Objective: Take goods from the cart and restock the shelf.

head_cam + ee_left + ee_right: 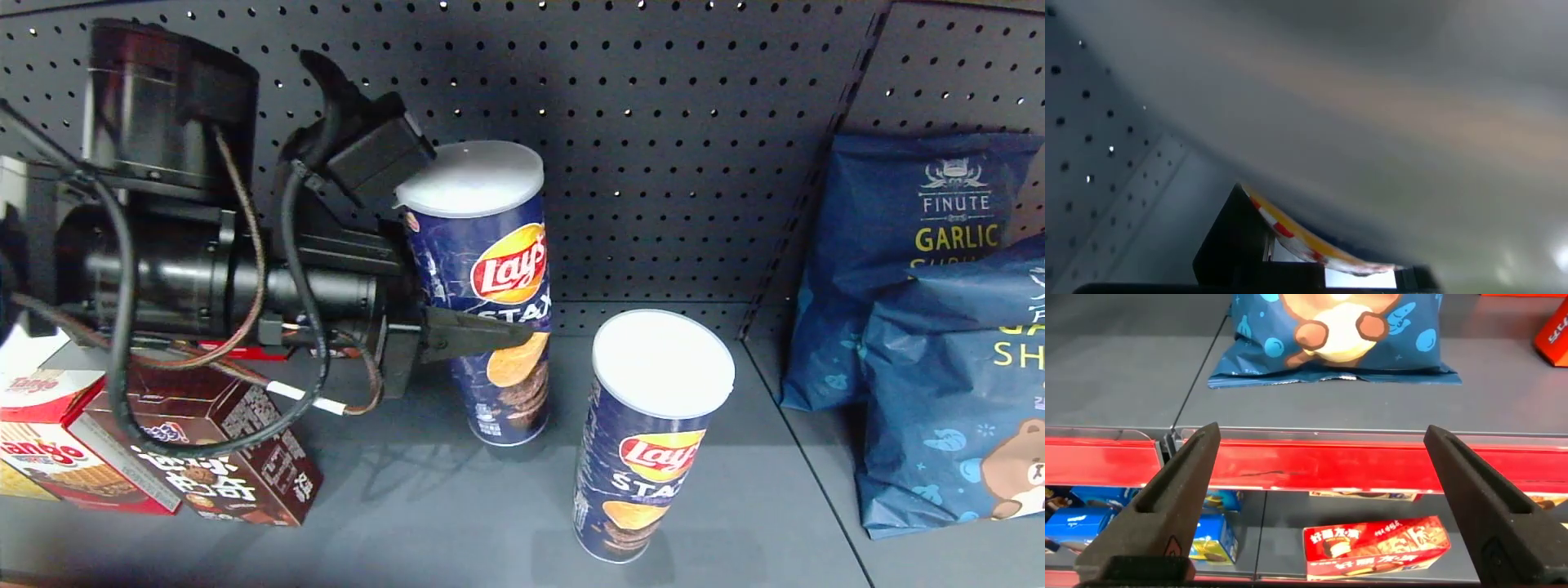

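The left gripper [502, 322] is clamped on a tall blue chip can [482, 245] with a white lid, its fingers on either side of the can's middle. 1 dark finger [478, 335] lies across the can's front. The held can is upright with a slight tilt, near the pegboard wall [653, 122] at the back of the grey shelf [424, 523]. Whether its base touches the shelf board cannot be told. In the left wrist view the can's surface [1372, 122] sits very close, blurred.

A second can [653, 441] of the same kind stands on the shelf nearer the front, just beside the held one on its right and apart from it. To the right, 2 blue snack bags [914, 245] lean upright, one in front of the other. To the left lie a brown box [245, 465] and red-and-white wafer boxes [57, 465], under the arm.

The right gripper [1323, 514] has its fingers wide apart and holds nothing. It faces a red shelf edge strip [1306, 461]. On the board above the strip lies a bear-print bag [1331, 335]. On the level below are a red box [1376, 547] and blue boxes [1208, 535].
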Tool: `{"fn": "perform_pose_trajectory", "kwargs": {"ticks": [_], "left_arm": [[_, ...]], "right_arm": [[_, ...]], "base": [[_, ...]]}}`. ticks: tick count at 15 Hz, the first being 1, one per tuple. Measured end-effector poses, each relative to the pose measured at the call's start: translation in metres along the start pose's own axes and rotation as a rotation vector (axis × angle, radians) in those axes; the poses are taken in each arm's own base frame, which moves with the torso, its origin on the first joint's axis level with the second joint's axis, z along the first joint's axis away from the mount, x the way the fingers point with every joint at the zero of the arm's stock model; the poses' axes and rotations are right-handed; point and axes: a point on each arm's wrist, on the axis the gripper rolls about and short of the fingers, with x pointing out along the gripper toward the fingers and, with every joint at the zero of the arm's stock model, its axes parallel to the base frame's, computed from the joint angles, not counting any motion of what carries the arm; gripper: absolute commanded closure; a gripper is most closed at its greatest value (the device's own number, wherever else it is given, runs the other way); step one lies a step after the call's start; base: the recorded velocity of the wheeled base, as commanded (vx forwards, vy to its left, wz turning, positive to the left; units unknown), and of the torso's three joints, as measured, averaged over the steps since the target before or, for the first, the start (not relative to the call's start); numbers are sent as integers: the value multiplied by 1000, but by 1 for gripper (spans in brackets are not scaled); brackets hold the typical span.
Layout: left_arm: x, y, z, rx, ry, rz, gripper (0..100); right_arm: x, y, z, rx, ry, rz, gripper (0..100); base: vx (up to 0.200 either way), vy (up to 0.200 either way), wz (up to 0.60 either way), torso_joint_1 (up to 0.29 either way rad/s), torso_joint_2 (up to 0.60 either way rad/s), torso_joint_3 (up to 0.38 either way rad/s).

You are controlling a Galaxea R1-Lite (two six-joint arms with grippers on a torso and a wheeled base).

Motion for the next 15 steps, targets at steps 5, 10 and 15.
{"fn": "perform_pose_trajectory", "kwargs": {"ticks": [5, 10, 15], "left_arm": [[35, 42, -15, -9, 26, -11, 100], [54, 67, -26, 14, 26, -32, 100], [68, 76, -29, 29, 26, -39, 100]], "right_arm": [[0, 0, 0, 1, 0, 0, 0], [0, 0, 0, 1, 0, 0, 0], [0, 0, 0, 1, 0, 0, 0]], "base": [[0, 0, 0, 0, 0, 0], [0, 0, 0, 0, 0, 0], [0, 0, 0, 0, 0, 0]]}}
